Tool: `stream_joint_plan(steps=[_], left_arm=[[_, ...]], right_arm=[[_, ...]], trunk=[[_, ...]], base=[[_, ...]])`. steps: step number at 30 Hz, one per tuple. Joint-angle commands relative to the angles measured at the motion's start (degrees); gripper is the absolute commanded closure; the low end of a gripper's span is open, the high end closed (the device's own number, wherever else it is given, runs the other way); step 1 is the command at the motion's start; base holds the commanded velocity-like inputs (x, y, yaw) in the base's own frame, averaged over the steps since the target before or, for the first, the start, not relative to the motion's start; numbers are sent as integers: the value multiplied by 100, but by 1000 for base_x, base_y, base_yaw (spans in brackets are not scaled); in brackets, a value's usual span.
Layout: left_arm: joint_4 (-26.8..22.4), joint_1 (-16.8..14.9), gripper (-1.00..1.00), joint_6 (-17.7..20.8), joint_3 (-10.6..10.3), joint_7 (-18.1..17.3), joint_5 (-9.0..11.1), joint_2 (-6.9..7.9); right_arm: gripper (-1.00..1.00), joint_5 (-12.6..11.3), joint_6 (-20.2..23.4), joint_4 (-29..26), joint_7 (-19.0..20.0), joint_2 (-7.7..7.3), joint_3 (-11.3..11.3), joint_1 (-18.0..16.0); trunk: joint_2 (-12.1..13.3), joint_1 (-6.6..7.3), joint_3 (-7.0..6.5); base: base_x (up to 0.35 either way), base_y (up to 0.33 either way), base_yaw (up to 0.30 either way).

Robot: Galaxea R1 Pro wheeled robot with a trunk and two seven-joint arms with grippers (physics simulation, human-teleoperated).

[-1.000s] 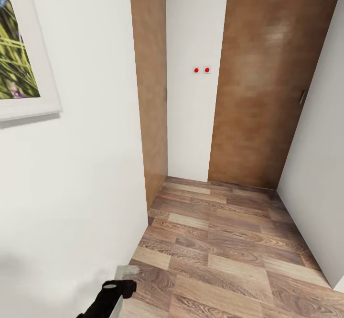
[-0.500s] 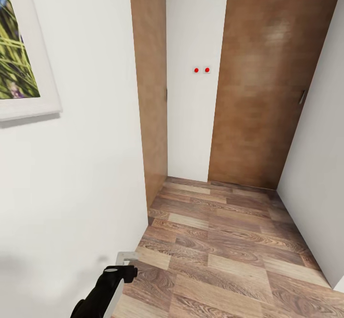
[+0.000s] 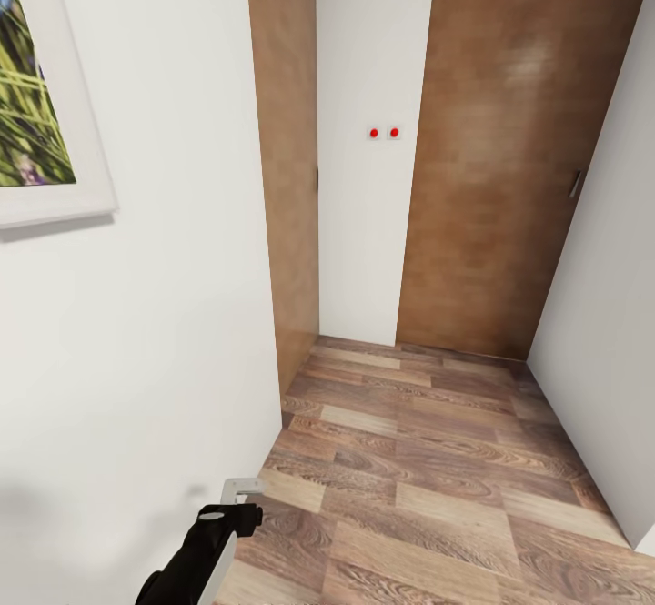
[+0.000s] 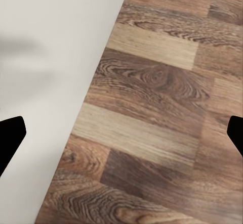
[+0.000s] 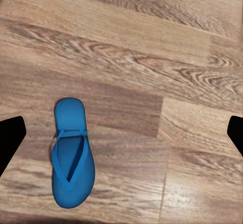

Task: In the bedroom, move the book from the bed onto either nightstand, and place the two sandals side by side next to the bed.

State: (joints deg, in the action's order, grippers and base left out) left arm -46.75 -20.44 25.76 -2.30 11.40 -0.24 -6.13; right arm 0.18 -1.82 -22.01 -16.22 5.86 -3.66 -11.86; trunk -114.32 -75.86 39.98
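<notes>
Right fingers [image 5: 11, 138] spread wide above a label-free blue sandal [image 5: 72, 153].

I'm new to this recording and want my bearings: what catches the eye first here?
The bright blue sandal stands out most, lying flat on the wood-plank floor in the right wrist view, between the open right gripper's fingertips. In the head view, two red dots mark the white wall between brown wooden panels, and a framed green picture hangs on the left wall.

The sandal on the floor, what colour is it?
Bright blue all over, strap included. The sandal shows best in the right wrist view, lying flat on the wood-plank floor.
</notes>
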Motion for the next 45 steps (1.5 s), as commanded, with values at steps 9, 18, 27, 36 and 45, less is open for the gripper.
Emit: stream_joint_plan(steps=[9, 18, 27, 36, 45], left_arm=[[4, 4, -100, -16, -16, 30, -2, 1], [14, 5, -100, -205, -16, 4, -2, 1], [11, 14, -100, -305, -16, 1, -2, -2], [9, 21, -100, -322, -16, -10, -2, 4], [8, 21, -100, -325, -16, -14, -2, 5]], right_arm=[[-100, -27, 160, -84, -21, -5, -39, -36], [-100, -34, 186, -28, -14, -6, -35, -43], [-100, -35, 191, -9, -13, -6, -21, -44], [-100, -35, 243, -17, -16, -6, -14, -48], [-100, -37, 277, -32, -26, -6, -12, -70]], trunk=[[-365, -197, 168], [-726, -395, 330], [-1087, -593, 491], [-1448, -790, 653], [-1809, -988, 814]], base=[[0, 0, 0], [0, 0, 0], [0, 0, 0], [0, 0, 0], [0, 0, 0]])
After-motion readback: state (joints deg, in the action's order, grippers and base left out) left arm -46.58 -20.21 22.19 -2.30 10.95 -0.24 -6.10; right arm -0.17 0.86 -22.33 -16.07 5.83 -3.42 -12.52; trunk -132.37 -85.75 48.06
